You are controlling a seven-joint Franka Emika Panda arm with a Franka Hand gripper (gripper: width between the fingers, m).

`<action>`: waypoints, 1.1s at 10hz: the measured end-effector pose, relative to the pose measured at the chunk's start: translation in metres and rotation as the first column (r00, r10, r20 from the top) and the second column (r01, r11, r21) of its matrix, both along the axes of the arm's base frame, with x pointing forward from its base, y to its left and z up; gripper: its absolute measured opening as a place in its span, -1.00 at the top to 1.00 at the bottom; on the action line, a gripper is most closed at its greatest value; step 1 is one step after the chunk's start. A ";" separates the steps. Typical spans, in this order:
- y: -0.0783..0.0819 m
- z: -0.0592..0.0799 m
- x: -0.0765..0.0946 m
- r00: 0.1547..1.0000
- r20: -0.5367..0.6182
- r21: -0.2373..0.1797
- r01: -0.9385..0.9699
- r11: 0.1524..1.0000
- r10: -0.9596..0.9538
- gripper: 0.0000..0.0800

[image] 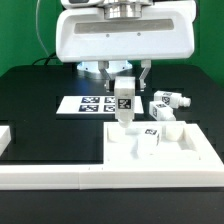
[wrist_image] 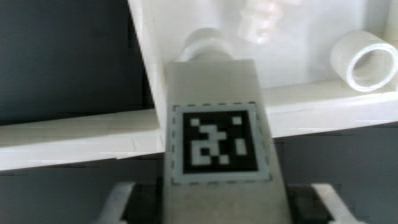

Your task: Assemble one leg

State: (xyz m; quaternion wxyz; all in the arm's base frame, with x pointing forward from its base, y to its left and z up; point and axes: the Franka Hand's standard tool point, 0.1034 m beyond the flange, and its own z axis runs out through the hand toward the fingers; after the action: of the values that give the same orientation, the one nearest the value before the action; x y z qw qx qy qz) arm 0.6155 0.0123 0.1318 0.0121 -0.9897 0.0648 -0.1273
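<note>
My gripper [image: 125, 88] is shut on a leg [image: 124, 103], a white post with a black-and-white tag on its side, held upright. The leg's lower end is at the far corner of the white square tabletop [image: 185, 152]; I cannot tell whether it touches. In the wrist view the leg [wrist_image: 217, 120] fills the middle, with my gripper [wrist_image: 217, 203] closed on it from both sides. Its far end lies over the tabletop's edge [wrist_image: 89, 142]. A second leg [image: 170, 102] lies on the black table at the exterior view's right. A third leg [image: 151, 138] rests on the tabletop.
The marker board [image: 85, 103] lies flat on the black table behind the tabletop. A white part [image: 6, 137] sits at the exterior view's left edge. A round white socket [wrist_image: 370, 65] shows in the wrist view inside the tabletop edge.
</note>
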 end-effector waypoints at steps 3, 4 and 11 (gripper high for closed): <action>0.038 -0.001 -0.009 0.997 0.077 0.037 0.021 0.999 -0.024 0.29; 0.059 -0.006 -0.008 0.992 0.120 0.064 0.042 0.997 -0.049 0.29; 0.069 -0.009 0.008 0.982 0.187 0.011 -0.014 1.000 0.012 0.28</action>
State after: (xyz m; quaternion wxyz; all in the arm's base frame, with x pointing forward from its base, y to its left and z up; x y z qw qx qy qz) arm 0.6233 0.0812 0.1228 0.0251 -0.9737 0.0577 -0.2192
